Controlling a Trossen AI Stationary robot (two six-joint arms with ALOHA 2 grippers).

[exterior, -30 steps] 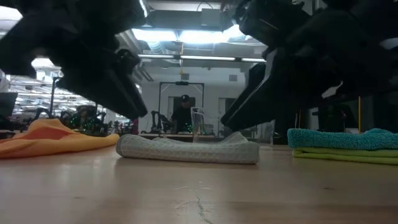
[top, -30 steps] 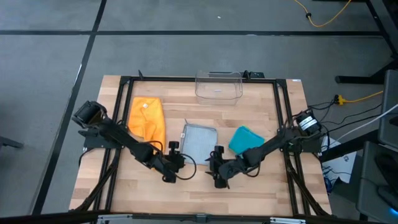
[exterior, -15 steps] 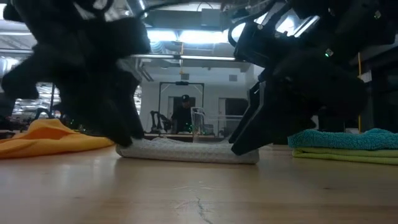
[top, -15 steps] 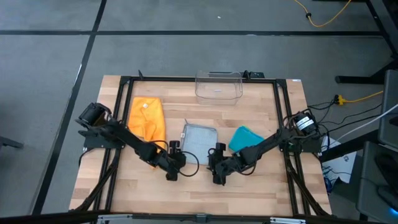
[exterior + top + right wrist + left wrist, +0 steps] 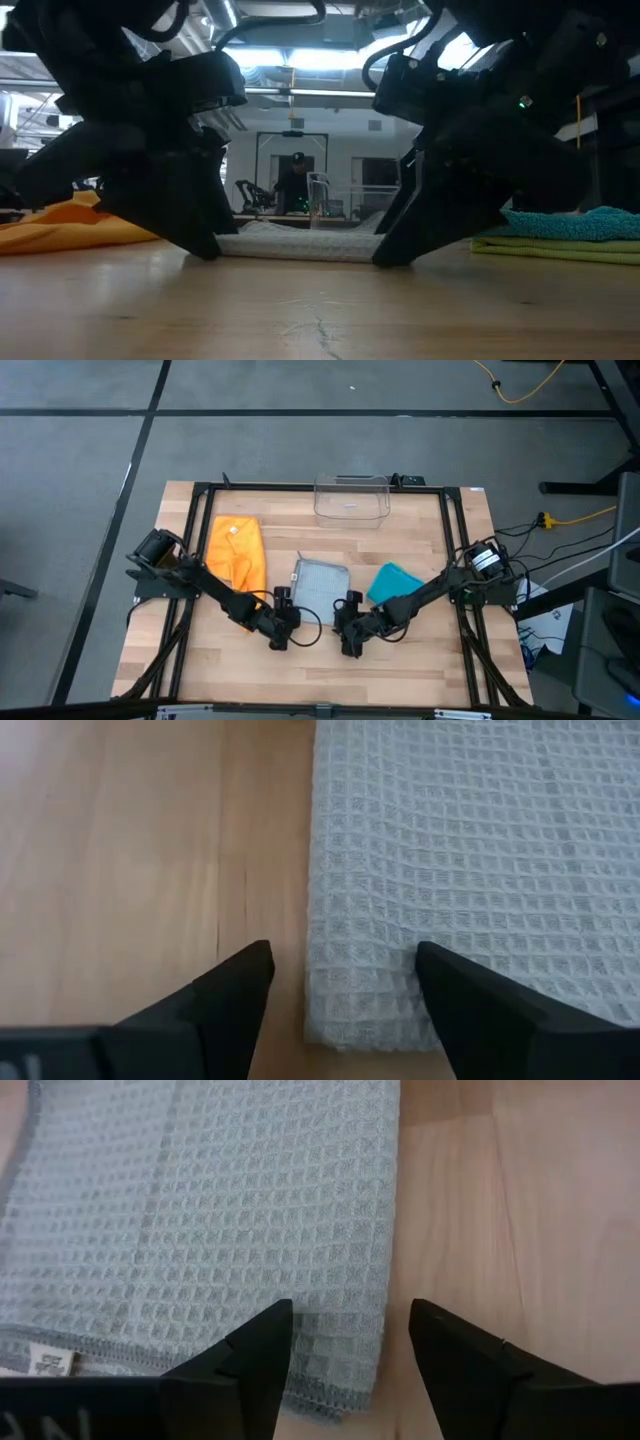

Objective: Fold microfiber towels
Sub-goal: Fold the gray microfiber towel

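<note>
The light grey towel [image 5: 320, 581] lies flat at the table's middle, folded, with a waffle weave [image 5: 200, 1210]. My left gripper [image 5: 284, 612] stands open at its near left corner, one finger over the cloth and one over bare wood [image 5: 350, 1320]. My right gripper [image 5: 346, 618] stands open the same way at the near right corner [image 5: 340, 960]. In the low view both grippers reach down to the table at the towel's two ends [image 5: 300, 245]. The orange towel [image 5: 236, 550] lies loose at the left. The teal towel [image 5: 392, 582] rests on the lime green one [image 5: 560, 248] at the right. My left gripper is down at the grey towel's corner [image 5: 365, 1375], slanting down from the near left, but I cannot tell whether its fingers touch the cloth. My right gripper has one finger [image 5: 450, 990] over the towel's edge [image 5: 330, 1020]; whether it touches cannot be told.
A clear plastic bin [image 5: 351, 498] stands at the table's far edge. A black frame [image 5: 200, 520] runs around the work area. Bare wood lies along the near edge [image 5: 320, 670]. A person stands far off in the room [image 5: 295, 180].
Both grippers have sunk from above the table down to the grey towel's near corners, drawing a little closer to it. The towel has stayed where it was.
</note>
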